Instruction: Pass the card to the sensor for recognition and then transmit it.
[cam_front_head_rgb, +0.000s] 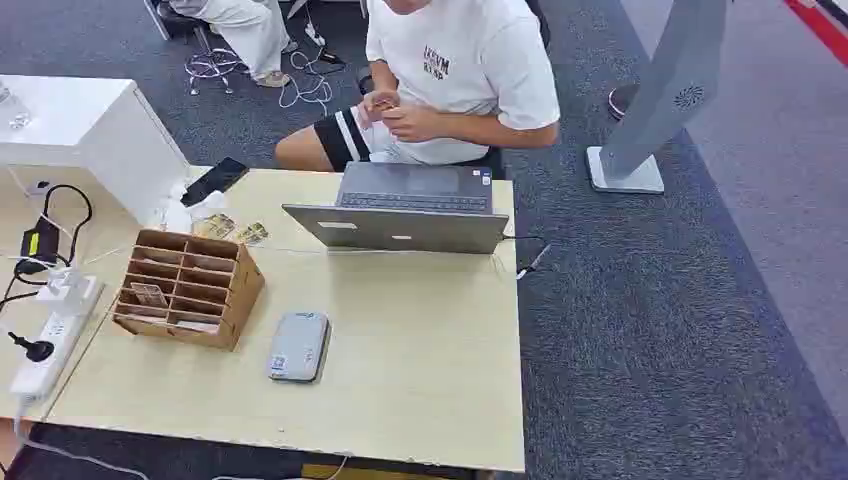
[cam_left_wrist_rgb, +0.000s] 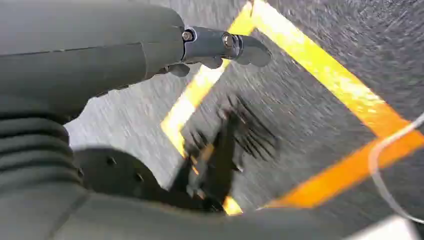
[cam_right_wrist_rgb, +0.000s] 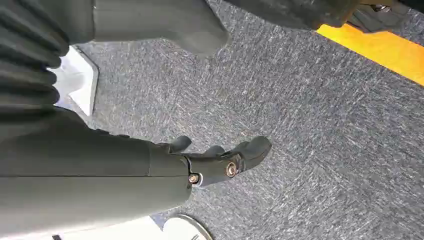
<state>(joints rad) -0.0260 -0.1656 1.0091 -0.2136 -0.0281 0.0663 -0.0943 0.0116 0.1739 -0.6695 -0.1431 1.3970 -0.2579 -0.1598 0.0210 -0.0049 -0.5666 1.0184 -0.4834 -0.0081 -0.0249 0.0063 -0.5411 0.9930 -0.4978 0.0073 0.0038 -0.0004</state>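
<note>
The cards (cam_front_head_rgb: 152, 294) sit in the slots of a brown cardboard organiser (cam_front_head_rgb: 188, 288) at about 9 o'clock on the wooden surface (cam_front_head_rgb: 420, 370), seen from the head camera; one pale card shows in a lower-left compartment, others only as thin edges. The sensor (cam_front_head_rgb: 299, 346), a flat grey pad with a small label at its near corner, lies just beside the organiser toward 4 o'clock, apart from it. Judgement: a card is light, thin, stiff and smooth, so it is likely to slip; the exposed short edge sticking out of the slot looks like the place to pinch, thumb on one face and a finger on the other, pulling straight along the slot so the cardboard divider is not dragged. The left hand (cam_left_wrist_rgb: 220, 47) hangs over grey carpet with yellow floor tape; its fingers (cam_left_wrist_rgb: 250, 50) are open with nothing in them. The right hand (cam_right_wrist_rgb: 220, 160) also hangs over carpet, fingers (cam_right_wrist_rgb: 255, 147) open and holding nothing. A laptop (cam_front_head_rgb: 400, 215) stands at 12 o'clock on the surface, and a person (cam_front_head_rgb: 450, 80) sits behind it with hands together on something small that cannot be made out. The number of cards per slot, their printing and the sensor's label are too small to read; the left wrist view is motion-blurred.
</note>
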